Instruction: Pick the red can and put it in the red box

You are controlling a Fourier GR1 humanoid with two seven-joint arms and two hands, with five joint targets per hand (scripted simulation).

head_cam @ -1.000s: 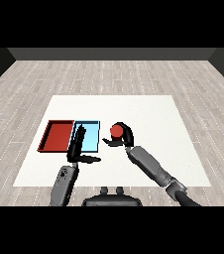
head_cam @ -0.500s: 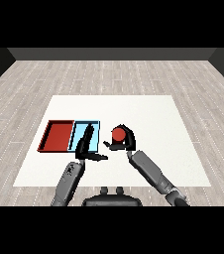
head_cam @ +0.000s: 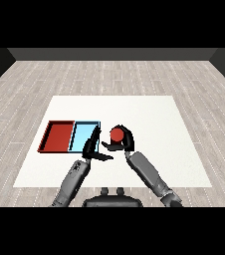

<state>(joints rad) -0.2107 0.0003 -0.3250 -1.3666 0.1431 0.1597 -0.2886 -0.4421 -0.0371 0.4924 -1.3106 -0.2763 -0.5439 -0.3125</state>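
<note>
Your right hand [head_cam: 125, 141] fingers stay curled round the red can [head_cam: 116, 134]; your left hand [head_cam: 92, 148], fingers straight, has moved right to the light blue tray's near right corner.

White rectangular table [head_cam: 149, 114] on grey wood-plank floor. Shallow red rectangular tray [head_cam: 58, 136] and light blue rectangular tray [head_cam: 82, 134] lie side by side, touching, near the table's left edge; red one is outermost. Black right hand [head_cam: 124, 141] curls round a small red cylindrical can [head_cam: 116, 134], just right of the blue tray. Black left hand [head_cam: 93, 148], fingers straight, overlaps the blue tray's near right corner, close beside the right hand.
</note>
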